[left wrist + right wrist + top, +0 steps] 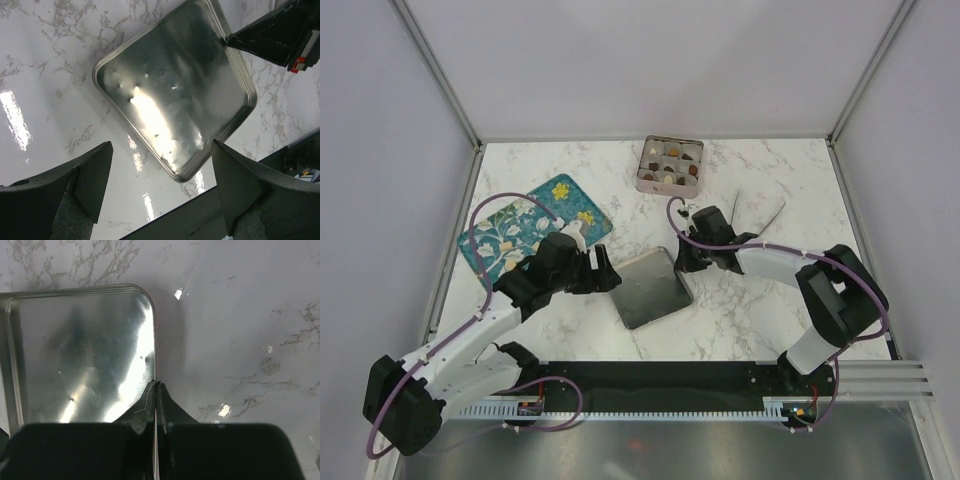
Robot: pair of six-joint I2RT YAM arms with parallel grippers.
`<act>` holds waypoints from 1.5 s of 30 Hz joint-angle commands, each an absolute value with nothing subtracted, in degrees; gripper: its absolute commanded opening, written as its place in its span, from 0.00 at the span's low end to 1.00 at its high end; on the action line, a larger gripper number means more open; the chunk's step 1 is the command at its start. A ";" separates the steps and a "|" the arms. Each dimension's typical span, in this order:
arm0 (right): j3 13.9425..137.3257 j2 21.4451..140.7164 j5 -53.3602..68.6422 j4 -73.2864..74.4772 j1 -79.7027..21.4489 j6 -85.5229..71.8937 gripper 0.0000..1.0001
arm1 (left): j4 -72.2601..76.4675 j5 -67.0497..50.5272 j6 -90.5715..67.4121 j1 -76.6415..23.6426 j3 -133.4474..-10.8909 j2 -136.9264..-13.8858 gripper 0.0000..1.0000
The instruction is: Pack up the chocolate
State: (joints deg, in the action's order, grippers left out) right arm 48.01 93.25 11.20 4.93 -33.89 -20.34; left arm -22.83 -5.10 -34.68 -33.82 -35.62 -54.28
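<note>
**Top external view.** A white marble-patterned surface (760, 310) carries a square pale metal tin (640, 181) at its far middle. The tin holds pale round paper cups, and the small dark brown, reddish-brown and whitish chocolate pieces (673, 152) sit in these cups. A rectangular teal tray with a floral print (520, 238) lies at the left. A square silver metal lid (650, 290) lies near the centre, well apart from the tin. The left tool (608, 272) is just beside the lid's left edge. The right tool (682, 258) is at the lid's far right corner.

**Left wrist view.** The left tool (160, 170) stands wide open, with its two dark fingers (95, 175) spread apart above the surface (45, 75). The lid (175, 90) lies hollow side up, its near corner between the fingers and not touched by either. At upper right, the right tool (235, 41) meets the lid's rim.

**Right wrist view.** The right tool (156, 390) is closed narrow, its two fingers pinching the raised rim of the lid (80, 350) along its right edge. The bare surface (250, 315) lies to the right. Whether the lid is raised off the surface cannot be told. No chocolate shows in either wrist view.
</note>
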 commanded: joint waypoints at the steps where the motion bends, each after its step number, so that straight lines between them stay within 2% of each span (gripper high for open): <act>1: 50.71 89.74 18.10 2.82 -30.86 -23.90 0.00 | -25.84 -5.27 -34.36 -33.57 -37.79 -51.69 0.87; 9: 51.15 87.80 23.81 0.44 -27.95 -26.01 0.00 | -21.02 -8.78 -37.44 -33.57 -37.10 -54.31 0.88; 15: 50.45 87.01 26.36 -2.28 -27.77 -28.03 0.00 | -13.01 -11.25 -41.48 -32.26 -35.94 -58.35 0.81; 20: 49.57 86.92 28.30 -3.86 -27.68 -29.18 0.00 | -8.28 -15.90 -44.29 -29.89 -35.42 -60.64 0.60; 21: 49.48 86.92 28.39 -3.87 -27.60 -29.27 0.00 | -7.30 -16.95 -45.51 -29.45 -35.25 -61.25 0.50; 24: 49.48 86.40 26.29 -2.56 -27.60 -27.96 0.01 | -5.11 -20.03 -47.19 -28.48 -35.07 -61.79 0.33; 25: 49.92 85.96 24.97 -1.77 -27.68 -27.17 0.05 | -4.75 -20.65 -47.46 -28.39 -35.24 -61.79 0.30; 26: 50.27 85.52 21.92 -0.10 -27.77 -25.24 0.15 | -4.57 -20.92 -47.63 -28.21 -35.68 -61.79 0.28; 28: 51.41 83.85 18.56 2.89 -27.69 -23.30 0.24 | -4.74 -22.05 -48.07 -28.04 -36.56 -62.14 0.24; 29: 52.03 83.24 15.06 5.08 -27.86 -21.38 0.35 | -4.83 -22.32 -48.08 -27.86 -37.69 -62.83 0.23; 31: 53.86 81.04 10.48 7.20 -28.82 -18.91 0.44 | -5.80 -23.55 -48.51 -27.60 -39.19 -63.72 0.22; 32: 54.57 80.17 6.63 9.56 -31.26 -16.20 0.51 | -5.97 -24.34 -48.60 -27.25 -40.50 -64.85 0.22; 34: 56.33 77.70 -5.32 11.42 -34.52 -13.37 0.58 | -6.24 -26.53 -49.13 -26.81 -41.92 -66.17 0.20; 35: 56.60 76.91 -8.32 11.69 -38.20 -12.32 0.66 | -6.24 -26.98 -49.39 -26.37 -43.14 -66.70 0.20; 38: 55.90 72.87 -18.43 9.77 -44.79 -8.54 0.73 | -6.59 -29.09 -50.27 -25.32 -45.95 -68.64 0.19; 40: 55.02 69.44 -25.88 8.36 -48.15 -4.68 0.74 | -7.46 -29.53 -49.92 -24.79 -47.80 -70.13 0.19; 45: 51.25 62.77 -34.53 1.42 -62.56 8.24 0.76 | -8.44 -34.53 -50.62 -21.36 -53.17 -73.56 0.20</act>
State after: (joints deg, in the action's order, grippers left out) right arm 53.01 65.82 -23.94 6.68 -57.14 -2.11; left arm -9.32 -28.58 -48.18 -23.07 -48.90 -72.49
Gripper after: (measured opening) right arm 0.754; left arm 0.229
